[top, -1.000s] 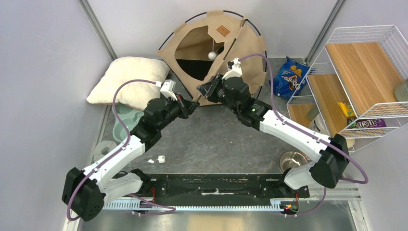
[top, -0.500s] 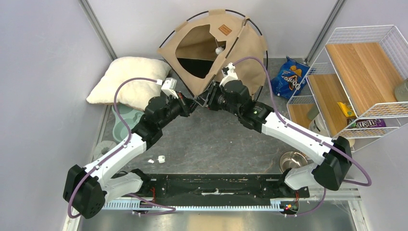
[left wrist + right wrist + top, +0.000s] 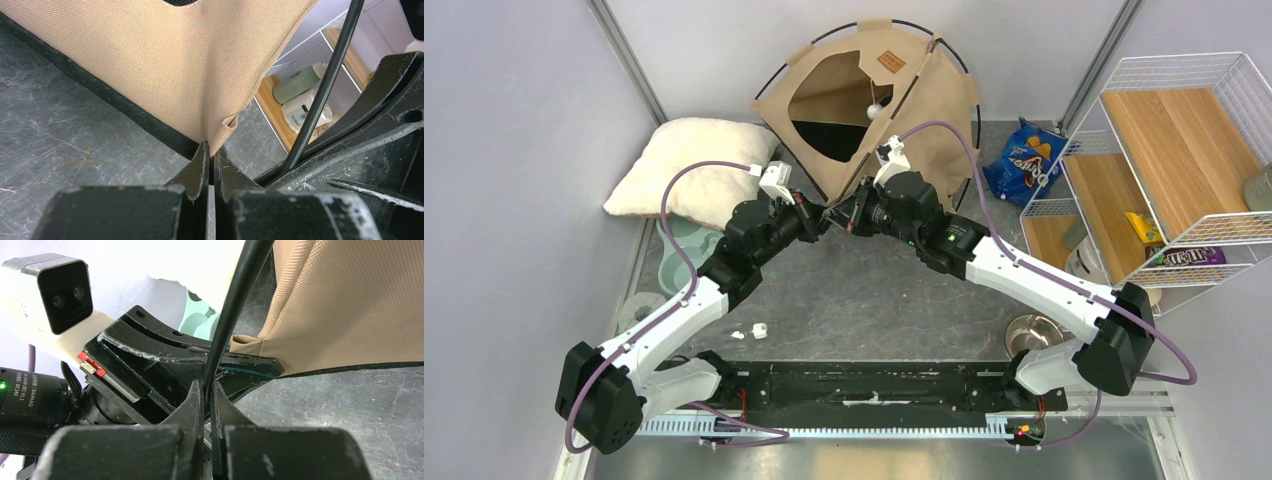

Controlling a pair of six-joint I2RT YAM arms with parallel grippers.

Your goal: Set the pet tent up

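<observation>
Seen from above, a tan tent (image 3: 929, 95) stands at the far side of a grey table (image 3: 874, 290), against the back wall. A white pillow (image 3: 692, 165) lies just to its left and a blue snack bag (image 3: 1029, 158) to its right. The tent's opening faces the arms, with a white pompom (image 3: 873, 110) hanging inside and a brown label (image 3: 889, 62) near its peak. Thin black poles arc across the fabric.

Both arms reach forward and meet at the tent's near lower corner. The left wrist view shows the left gripper (image 3: 210, 152) with its fingers pressed together on the tip of that fabric corner, where the black-edged hem comes to a point well above the tabletop. The right wrist view shows the right gripper (image 3: 206, 390) pinching the lower end of a pole (image 3: 235, 310), which slants up beside the tan fabric. The two grippers sit just beside each other, the left one's black body filling the space behind the pole. A wire rack (image 3: 1164, 170) with wooden shelves stands at the far right.
</observation>
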